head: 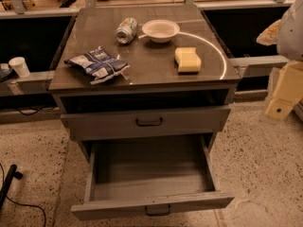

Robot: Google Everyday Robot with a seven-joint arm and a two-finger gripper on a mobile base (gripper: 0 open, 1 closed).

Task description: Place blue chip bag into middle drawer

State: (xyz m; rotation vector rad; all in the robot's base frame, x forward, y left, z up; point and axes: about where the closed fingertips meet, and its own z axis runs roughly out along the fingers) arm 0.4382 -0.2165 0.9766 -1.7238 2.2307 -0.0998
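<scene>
Item, farthest from the gripper, at the left edge of the view: white paper cup (19, 66) on a low ledge beside the cabinet. Item: blue chip bag (97, 64), crumpled, lying flat on the cabinet top (142, 74) near its front left corner, well apart from the gripper and untouched by it. Item: crushed silver can (126, 30), on its side toward the back of the top, beyond the bag. Item: white bowl (160, 30), just beside the can, on the side nearer the gripper. Item: yellow sponge (187, 59), nearest to the gripper of the things on the top, yet well apart from it. Item: upper drawer (149, 122), under the top, apparently pulled out only a little. Item: middle drawer (151, 181), lowest in view, pulled well out, nothing visible inside, lower than the gripper and leftward of it. Item: gripper (284, 91), a cream-coloured piece at the right edge of the view, off the cabinet's right side, carrying nothing visible; it is fully open. Status: drawer ready to receive the bag; bag not yet grasped. Remaining, by judgement: reach across to the bag, take it, carry it down over the open drawer, release.
</scene>
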